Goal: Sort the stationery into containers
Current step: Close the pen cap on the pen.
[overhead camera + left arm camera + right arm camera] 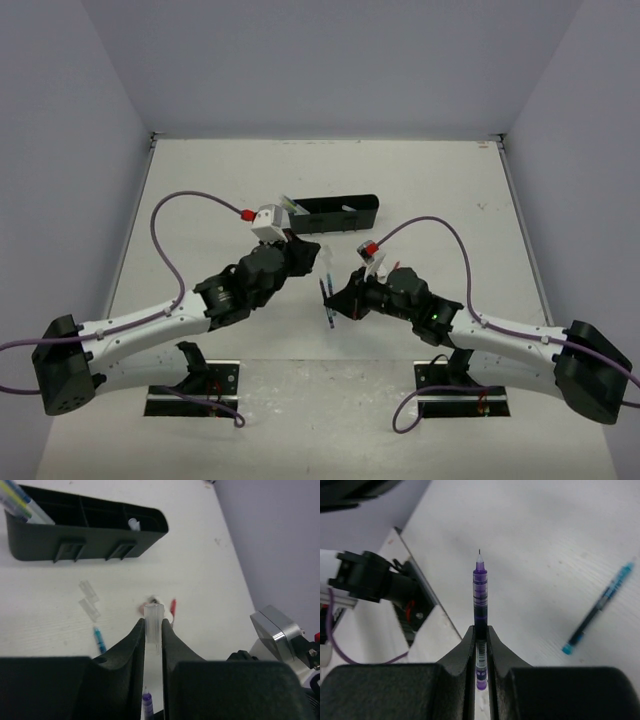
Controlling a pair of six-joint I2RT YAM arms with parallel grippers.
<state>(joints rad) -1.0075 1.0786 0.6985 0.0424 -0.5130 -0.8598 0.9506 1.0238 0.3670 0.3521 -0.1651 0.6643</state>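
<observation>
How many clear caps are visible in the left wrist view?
3: one cap clamped in the left gripper, two caps lying side by side on the table, nearer the tray. Others may be hidden inside it.

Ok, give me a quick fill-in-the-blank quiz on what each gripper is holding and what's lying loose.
1. The right gripper is shut on an uncapped pen coloured ____.
2. The left gripper pinches a ____ cap.
3. The loose pen lying on the table is ____.
Missing words: purple; clear; blue.
</observation>
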